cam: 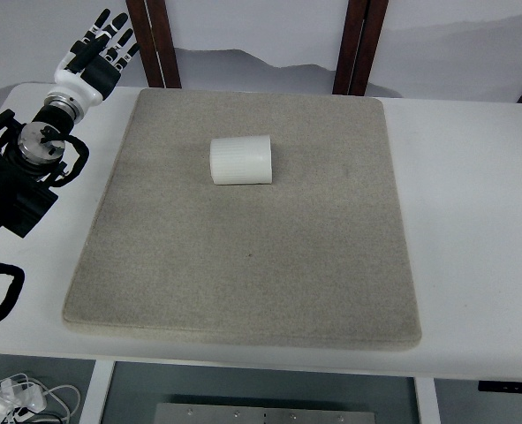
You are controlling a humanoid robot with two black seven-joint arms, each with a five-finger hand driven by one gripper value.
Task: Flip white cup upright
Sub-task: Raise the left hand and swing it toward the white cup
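Robot hand (102, 49), the left one, is parked off the mat (243, 291) with fingers spread, nothing held. Cup (240, 160) is lying on its side mid-mat, so plenty of room is left for a grab.

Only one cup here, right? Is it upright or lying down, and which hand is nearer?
One white cup, lying on its side on the grey mat. Only the left hand shows, at far left, fingers spread, holding nothing.

i have one camera only, looking steeply down from the robot's own side, set far enough back to take in the whole grey mat (243, 265), the white table (472, 221) and the wall beyond.
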